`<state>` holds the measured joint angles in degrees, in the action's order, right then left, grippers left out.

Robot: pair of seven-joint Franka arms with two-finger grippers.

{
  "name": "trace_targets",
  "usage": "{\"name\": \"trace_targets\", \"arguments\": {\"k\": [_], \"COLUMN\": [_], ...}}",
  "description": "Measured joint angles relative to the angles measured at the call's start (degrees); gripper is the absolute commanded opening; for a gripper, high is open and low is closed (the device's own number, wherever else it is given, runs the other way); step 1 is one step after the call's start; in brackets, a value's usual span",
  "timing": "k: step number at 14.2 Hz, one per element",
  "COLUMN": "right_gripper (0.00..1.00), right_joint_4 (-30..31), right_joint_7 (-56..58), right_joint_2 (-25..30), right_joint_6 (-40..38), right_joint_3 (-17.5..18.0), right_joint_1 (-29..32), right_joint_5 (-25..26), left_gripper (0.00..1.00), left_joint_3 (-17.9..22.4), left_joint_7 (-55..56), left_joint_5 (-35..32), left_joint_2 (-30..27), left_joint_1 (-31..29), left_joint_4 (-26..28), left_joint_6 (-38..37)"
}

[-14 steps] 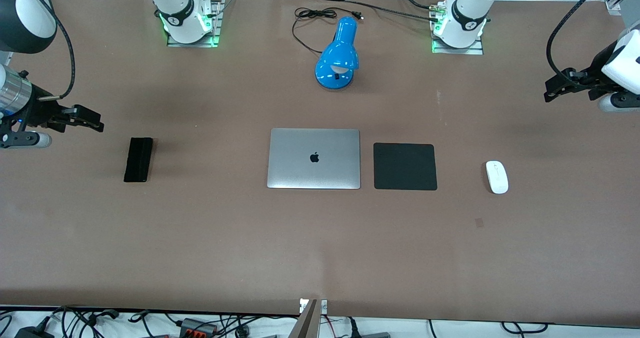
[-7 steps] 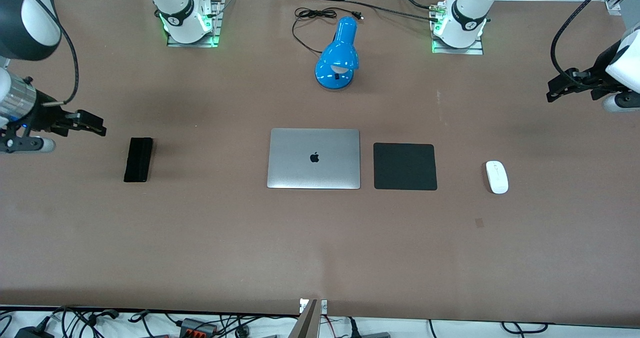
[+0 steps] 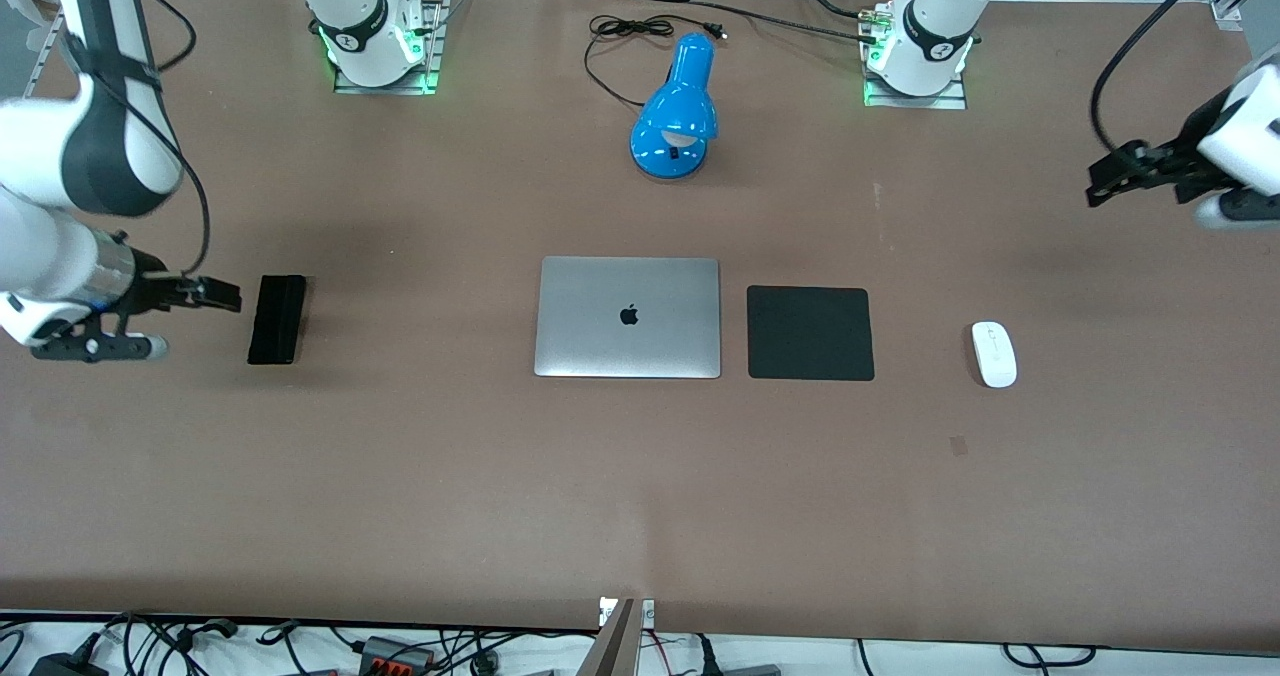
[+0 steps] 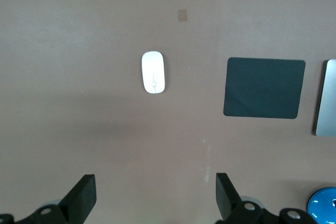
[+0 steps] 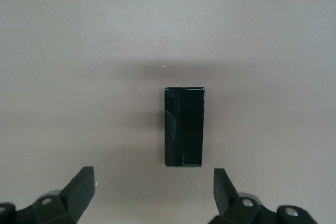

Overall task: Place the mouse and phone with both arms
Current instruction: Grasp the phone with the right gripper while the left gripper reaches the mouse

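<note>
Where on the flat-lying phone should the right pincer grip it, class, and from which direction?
Grip the phone across its narrow width, on the two long edges near mid-length, coming straight down from above. It lies flat on the table, slim and rectangular, and the open right pincer looks wide enough.

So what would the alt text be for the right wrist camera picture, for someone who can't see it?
A slim black phone lies flat on a bare brown table, seen from straight above. The two black fingers of the right gripper stand wide open at the picture's lower edge, apart from the phone and holding nothing.
</note>
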<state>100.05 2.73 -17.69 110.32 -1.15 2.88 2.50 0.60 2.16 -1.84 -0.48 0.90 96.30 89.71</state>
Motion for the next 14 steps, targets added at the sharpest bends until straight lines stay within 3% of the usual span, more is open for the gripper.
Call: {"name": "trace_targets", "arguments": {"k": [2,5,8,11,14], "right_gripper": [1.0,1.0,1.0,1.0,1.0], "right_joint_4": [0.0,0.1,0.2,0.5,2.5], "right_joint_7": [-0.6,-0.7,-0.7,-0.7,-0.7], "right_joint_2": [-2.4,-5.5,-9.7,-13.6,-15.1], "right_joint_6": [1.5,3.2,6.1,9.9,13.6], "right_joint_3": [-0.2,-0.4,-0.4,-0.5,-0.5], "right_joint_1": [0.3,1.7,2.8,4.0,5.0], "right_joint_5": [0.0,0.0,0.0,0.0,0.0], "left_gripper": [1.0,1.0,1.0,1.0,1.0], "left_joint_3": [-0.5,-0.3,-0.1,-0.1,-0.1], "left_joint_7": [0.1,0.1,0.0,-0.1,-0.1], "left_joint_5": [0.0,-0.1,-1.2,-2.7,-2.7], "left_joint_2": [5.1,15.0,20.5,22.5,24.6], "left_joint_1": [0.0,-1.1,-3.3,-4.7,-5.0], "left_joint_4": [0.4,1.4,6.0,15.9,22.4], "left_joint_6": [0.5,8.5,25.4,46.4,59.3]}}
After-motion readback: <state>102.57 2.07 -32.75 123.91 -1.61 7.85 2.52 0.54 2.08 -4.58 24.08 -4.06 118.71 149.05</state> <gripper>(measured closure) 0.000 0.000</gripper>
